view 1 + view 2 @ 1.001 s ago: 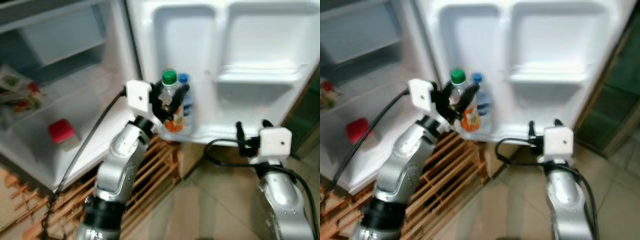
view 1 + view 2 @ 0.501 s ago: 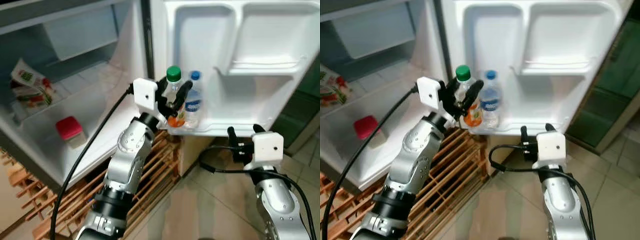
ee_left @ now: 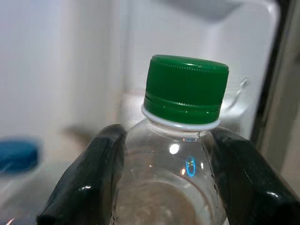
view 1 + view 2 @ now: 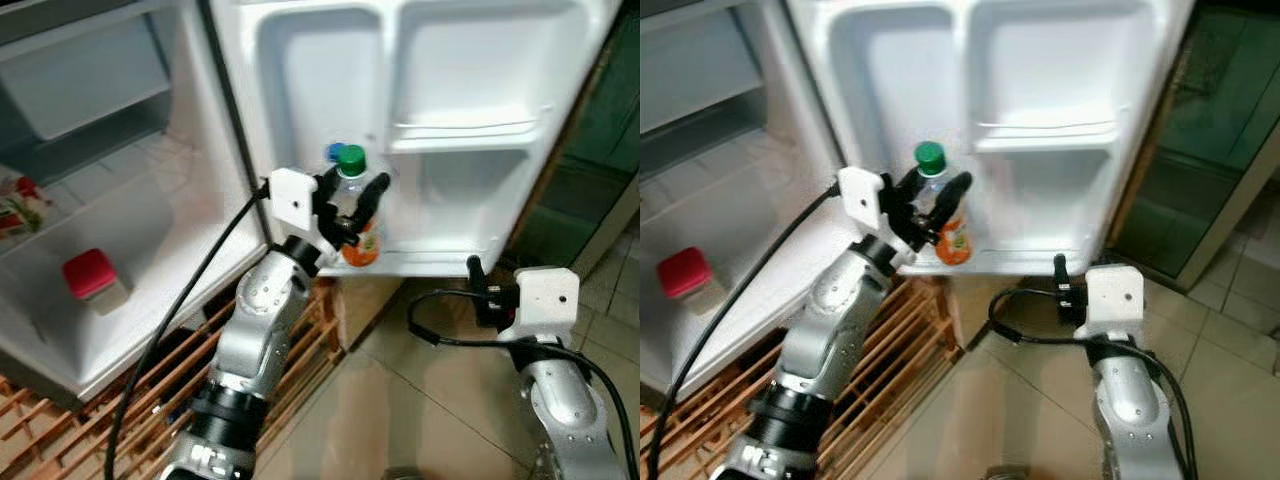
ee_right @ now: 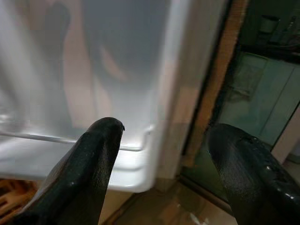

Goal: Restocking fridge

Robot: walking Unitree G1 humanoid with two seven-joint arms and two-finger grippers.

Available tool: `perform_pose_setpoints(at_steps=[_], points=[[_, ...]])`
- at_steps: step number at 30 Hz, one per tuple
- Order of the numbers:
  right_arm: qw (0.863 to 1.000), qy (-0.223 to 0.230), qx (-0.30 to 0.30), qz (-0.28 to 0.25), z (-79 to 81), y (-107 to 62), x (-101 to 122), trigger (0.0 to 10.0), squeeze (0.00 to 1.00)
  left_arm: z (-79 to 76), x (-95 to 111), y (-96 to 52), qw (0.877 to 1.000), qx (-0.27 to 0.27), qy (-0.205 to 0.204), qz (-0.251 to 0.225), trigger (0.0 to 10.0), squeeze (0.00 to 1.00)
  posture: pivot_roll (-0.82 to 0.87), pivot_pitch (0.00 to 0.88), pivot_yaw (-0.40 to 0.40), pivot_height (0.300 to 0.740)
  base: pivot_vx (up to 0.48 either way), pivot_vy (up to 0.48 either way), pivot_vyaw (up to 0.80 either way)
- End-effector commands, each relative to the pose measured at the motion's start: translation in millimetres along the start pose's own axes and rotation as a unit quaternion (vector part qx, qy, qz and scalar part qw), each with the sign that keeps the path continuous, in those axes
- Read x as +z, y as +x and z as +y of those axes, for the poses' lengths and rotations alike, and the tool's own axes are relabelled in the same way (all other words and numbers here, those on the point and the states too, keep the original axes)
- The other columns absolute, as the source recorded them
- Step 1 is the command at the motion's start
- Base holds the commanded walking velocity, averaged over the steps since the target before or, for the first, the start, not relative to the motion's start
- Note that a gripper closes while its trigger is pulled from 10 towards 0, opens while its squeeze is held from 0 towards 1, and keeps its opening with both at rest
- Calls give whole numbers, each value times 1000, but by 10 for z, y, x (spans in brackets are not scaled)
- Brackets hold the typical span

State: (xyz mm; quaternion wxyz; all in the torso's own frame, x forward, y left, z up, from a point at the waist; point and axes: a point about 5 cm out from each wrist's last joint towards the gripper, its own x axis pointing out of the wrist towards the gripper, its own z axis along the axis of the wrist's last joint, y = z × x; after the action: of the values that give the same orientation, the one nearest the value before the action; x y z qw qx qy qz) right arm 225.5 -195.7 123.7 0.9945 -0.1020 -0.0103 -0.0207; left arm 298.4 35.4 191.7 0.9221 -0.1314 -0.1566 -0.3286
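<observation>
Green-capped bottle [image 4: 352, 205] held upright at the lower shelf of the open fridge door [image 4: 470, 110], the left gripper [image 4: 348, 208] clamped on its neck, fingers [image 3: 89, 180] pressing either side just under the cap. Blue-capped bottle [image 4: 333, 153] stands directly behind it on the shelf. Right gripper [image 5: 161, 154] hangs low beside the door's bottom edge, fingers spread wide, holding nothing; red-lidded container [image 4: 92, 277] sits inside the fridge.

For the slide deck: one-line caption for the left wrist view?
Left gripper shut on green-capped bottle, blue cap beside it.
</observation>
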Motion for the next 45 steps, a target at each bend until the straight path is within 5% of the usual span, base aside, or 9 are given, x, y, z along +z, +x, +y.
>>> perform_pose_setpoints(at_steps=[1, 8, 13, 15, 20, 23, 25, 29, 45], points=[[1000, 6, 12, -1, 57, 12, 6, 10000, 129, 82, 128, -4, 999, 17, 13, -26, 10000, 0, -305, 0, 103, 740, 292, -379, 0], [1000, -1, 23, 2, 83, 5, -15, 10000, 133, 236, 133, -39, 992, 64, 94, -46, 10000, 0, -305, 0, 94, 740, 0, 0, 0], [999, -7, 32, 1, 95, 10, -11, 10000, 133, 388, -93, -153, 972, 66, 225, -30, 10000, 0, -311, 0, 78, 740, 0, 0, 0], [999, -16, 42, 0, 110, 8, -2, 10000, 133, 374, -235, -170, 957, 37, 287, -13, 10000, 0, -324, 0, 65, 740, 0, 0, 0], [998, -27, 51, 2, 100, -33, -2, 10000, 133, 284, -422, -161, 947, -7, 321, 5, 10000, 0, -345, 0, 51, 740, 0, 0, 0], [998, -31, 53, 10, 70, -81, -24, 10000, 133, 241, -519, -136, 946, -11, 325, 6, 10000, 0, -351, 0, 49, 740, 0, 0, 0], [998, -36, 54, 15, 57, -136, -27, 10000, 133, 341, -554, -88, 966, 69, 249, 18, 10000, 0, -374, 3, 40, 740, 0, 0, 0], [998, -37, 56, 18, 59, -152, -26, 10000, 133, 390, -588, -86, 968, 108, 223, 23, 10000, 0, -382, 14, 29, 740, 0, 0, 0], [992, -69, 100, 23, 81, -231, 48, 10000, 133, 775, -616, -90, 941, 320, 98, 44, 10000, 0, -432, 106, -2, 740, 0, 0, 0]])
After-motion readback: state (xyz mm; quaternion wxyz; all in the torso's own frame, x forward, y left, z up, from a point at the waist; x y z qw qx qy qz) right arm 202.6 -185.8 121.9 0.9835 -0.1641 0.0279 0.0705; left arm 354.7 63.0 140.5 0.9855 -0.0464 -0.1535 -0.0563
